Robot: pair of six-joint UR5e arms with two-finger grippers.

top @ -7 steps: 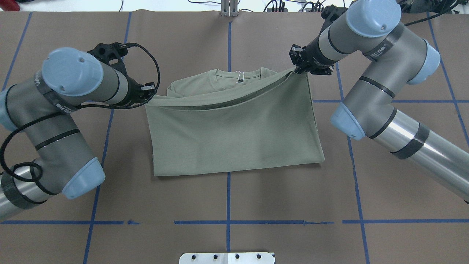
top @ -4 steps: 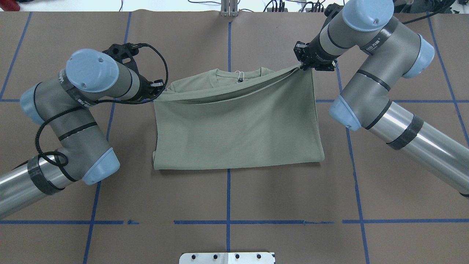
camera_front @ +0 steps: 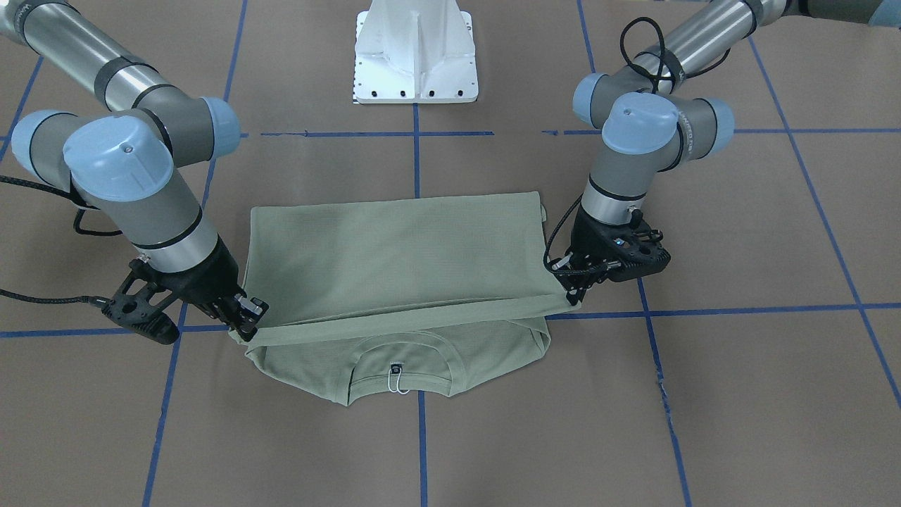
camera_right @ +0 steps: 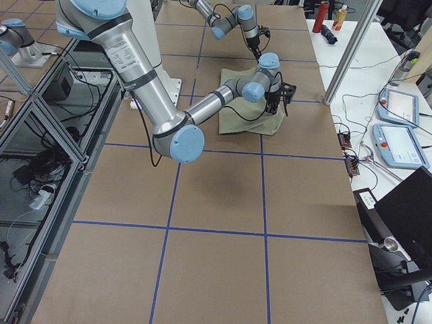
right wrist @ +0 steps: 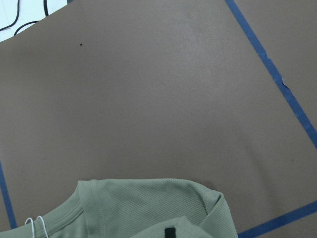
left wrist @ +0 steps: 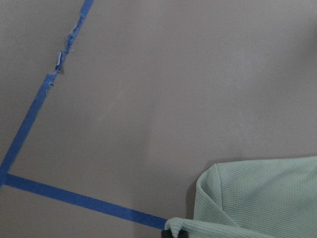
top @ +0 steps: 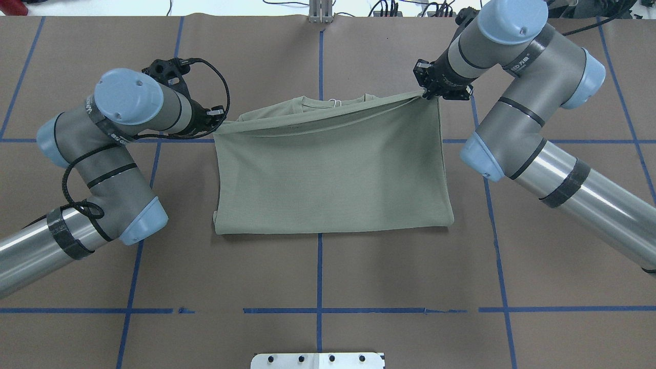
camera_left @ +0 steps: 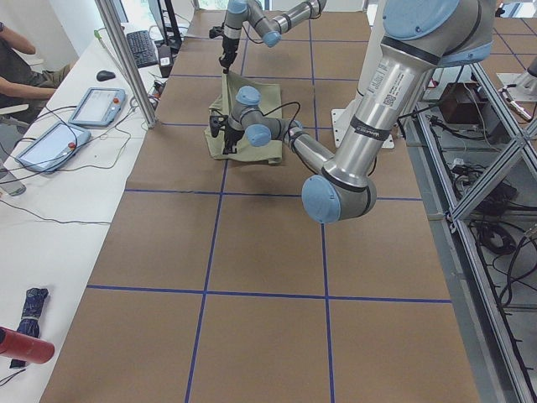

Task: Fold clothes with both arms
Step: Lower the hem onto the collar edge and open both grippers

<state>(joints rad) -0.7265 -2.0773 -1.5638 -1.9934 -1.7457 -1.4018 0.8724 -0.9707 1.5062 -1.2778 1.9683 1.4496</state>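
Note:
The clothes are one sage-green knit shirt folded over on the brown table, also seen in the front view. Its lower layer, with the ribbed collar and a dark neck label, sticks out beyond the raised hem. My left gripper is shut on one hem corner, seen again from the front. My right gripper is shut on the other corner. The hem hangs taut between them, just above the collar. Each wrist view shows a corner of shirt fabric at its bottom edge.
A white pedestal stands at the robot's side of the table. Blue tape lines grid the brown cover. In the left view, a side bench holds tablets, a metal post rises beside it, and a seated person is there.
Both grippers have carried the hem farther toward the collar, hiding more of it and most of the label in the top view. The left arm has swung in toward the shirt.

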